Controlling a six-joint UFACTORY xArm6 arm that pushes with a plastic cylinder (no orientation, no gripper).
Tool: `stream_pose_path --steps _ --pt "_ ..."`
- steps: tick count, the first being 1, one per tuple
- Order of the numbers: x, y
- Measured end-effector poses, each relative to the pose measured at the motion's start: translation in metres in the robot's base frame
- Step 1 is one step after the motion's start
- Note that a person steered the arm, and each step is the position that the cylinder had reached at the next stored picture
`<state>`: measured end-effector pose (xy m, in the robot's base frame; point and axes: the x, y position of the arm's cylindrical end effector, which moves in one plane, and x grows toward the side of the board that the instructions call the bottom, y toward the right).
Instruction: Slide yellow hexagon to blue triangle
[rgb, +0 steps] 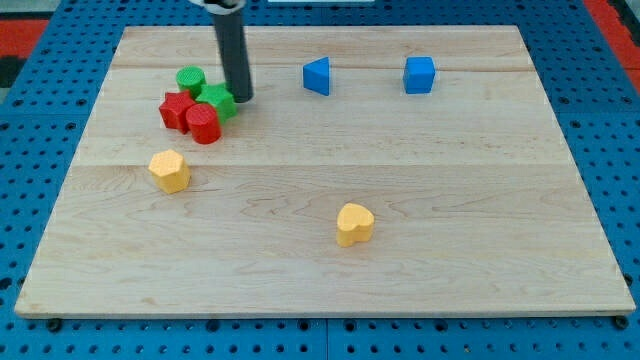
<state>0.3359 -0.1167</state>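
My tip (242, 99) is a bare rod end with no jaws, so it grasps nothing; it sits just right of the green star-like block (218, 102).

Near to far: 1 yellow heart block (354, 224), 1 yellow hexagon block (170, 170) (well apart from my tip), 2 red blocks (190, 114), 1 green cylinder (190, 79), 1 blue triangle block (317, 76), 1 blue cube (419, 75).

All rest on a pale wooden board (450, 180) over a blue pegboard (60, 60).
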Motion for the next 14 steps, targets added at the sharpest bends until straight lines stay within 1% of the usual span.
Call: stream_pose_path --steps 1,2,3,4,5,7,8,9,10,11,12,14 --pt "0.048 0.059" --pt "0.119 0.014" --pt "0.162 -0.061" --pt "0.184 -0.117" --pt "0.173 -0.124" --pt "0.158 -0.077" --pt "0.158 -0.053" --pt "0.155 -0.065" --pt "0.154 -0.106" --pt "0.124 -0.11" --pt "0.112 -0.072" --pt "0.155 -0.013"
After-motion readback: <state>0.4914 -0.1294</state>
